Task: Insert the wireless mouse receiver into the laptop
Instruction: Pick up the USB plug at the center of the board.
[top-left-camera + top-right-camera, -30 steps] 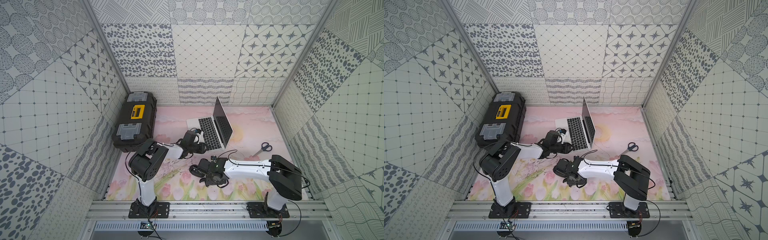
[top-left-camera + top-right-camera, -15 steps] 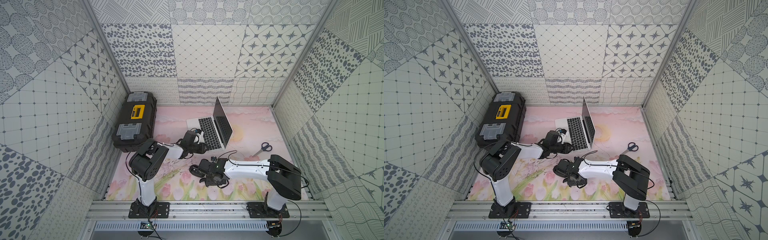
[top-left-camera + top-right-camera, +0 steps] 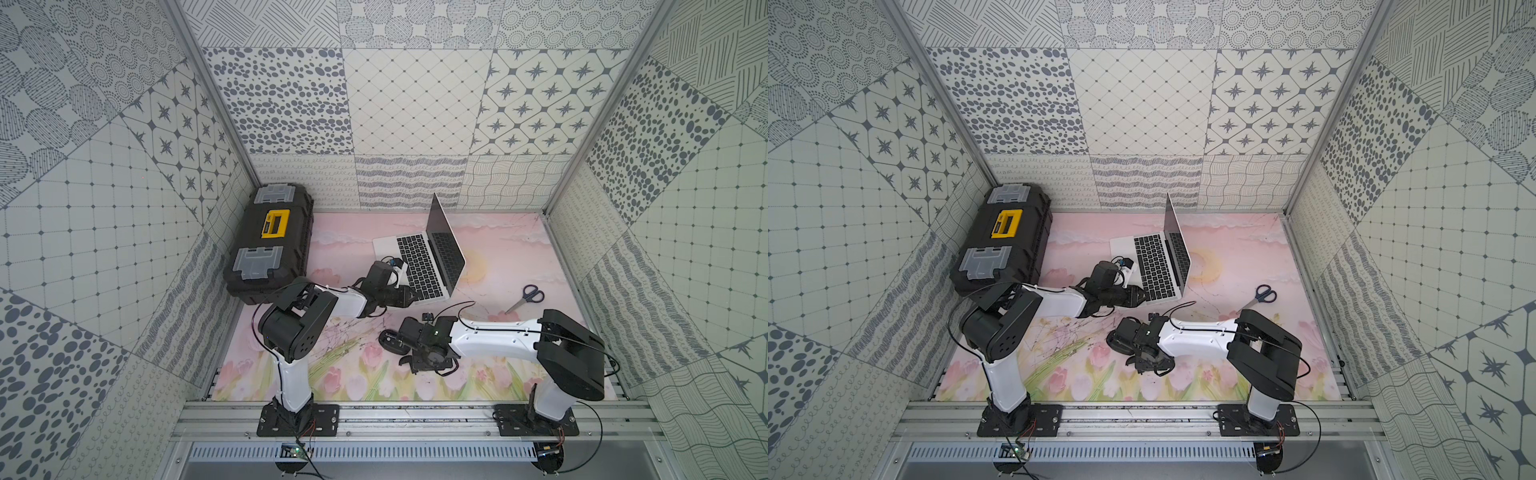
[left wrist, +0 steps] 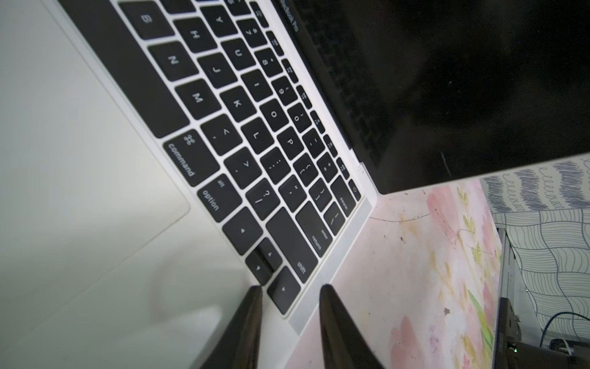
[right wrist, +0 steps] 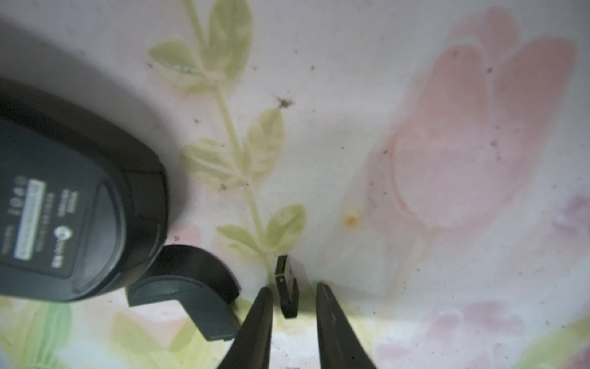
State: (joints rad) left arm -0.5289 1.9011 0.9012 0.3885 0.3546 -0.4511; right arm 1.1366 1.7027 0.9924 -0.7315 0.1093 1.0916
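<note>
Now the right gripper point(image 5: 293, 287) straddles the wireless mouse receiver point(image 5: 286, 281), fingers apart, unclamped, on the mat point(image 5: 415, 96) near the laptop point(image 4: 95, 159). Left gripper point(image 4: 290, 287) hovers over that laptop's arrow-key corner, fingers parted.

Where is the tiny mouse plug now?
In the right wrist view, the receiver sits on the flowered mat between the fingertips of the right end effector, beside the black cover piece.

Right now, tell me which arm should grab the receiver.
Right. The right gripper has open jaws straddling the wireless mouse receiver on the mat beside the mouse; the left gripper is away at a corner of the laptop.
</note>
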